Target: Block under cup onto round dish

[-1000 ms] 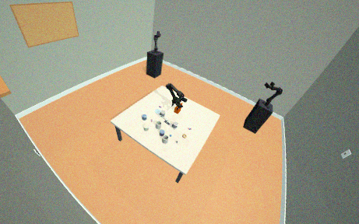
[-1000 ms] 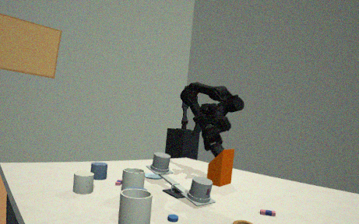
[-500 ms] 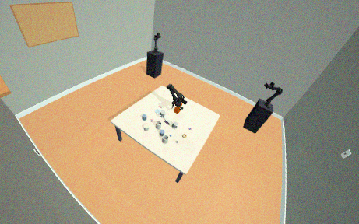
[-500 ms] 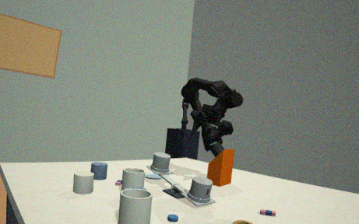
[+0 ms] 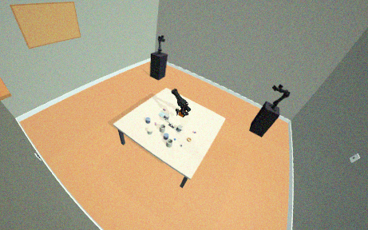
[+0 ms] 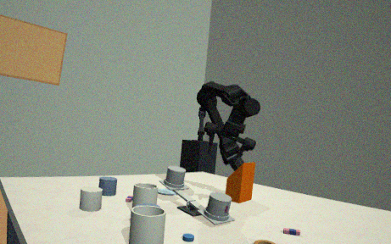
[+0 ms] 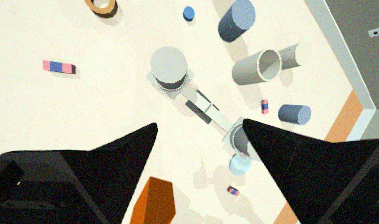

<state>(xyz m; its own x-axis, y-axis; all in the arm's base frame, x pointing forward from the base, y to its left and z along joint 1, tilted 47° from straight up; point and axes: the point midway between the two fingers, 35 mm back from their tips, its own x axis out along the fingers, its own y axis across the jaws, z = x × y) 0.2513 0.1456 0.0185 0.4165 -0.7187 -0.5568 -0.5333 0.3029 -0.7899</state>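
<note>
Two grey upturned cups stand on the end plates of the balance (image 6: 181,197). The near cup (image 5: 179,128) (image 6: 219,205) (image 7: 168,65) and the far cup (image 5: 166,117) (image 6: 175,175) look alike; the far cup is partly behind a finger in the wrist view. The beam's tilt is hard to judge. The round dish (image 5: 161,114) (image 6: 165,191) (image 7: 240,164) is light blue, lies beside the far end and has no cup above it. No block shows under either cup. My gripper (image 7: 199,124) is open and empty, high above the table, with the balance ahead between its fingers.
An orange wedge (image 6: 240,185) (image 7: 157,200) stands beside the arm. Several grey and blue cups, including a tall grey one (image 6: 147,224), stand across the balance from the arm. Small pink-and-blue pieces (image 6: 292,231) (image 7: 59,67), a blue disc (image 7: 189,13) and a brown ring (image 7: 102,7) lie around.
</note>
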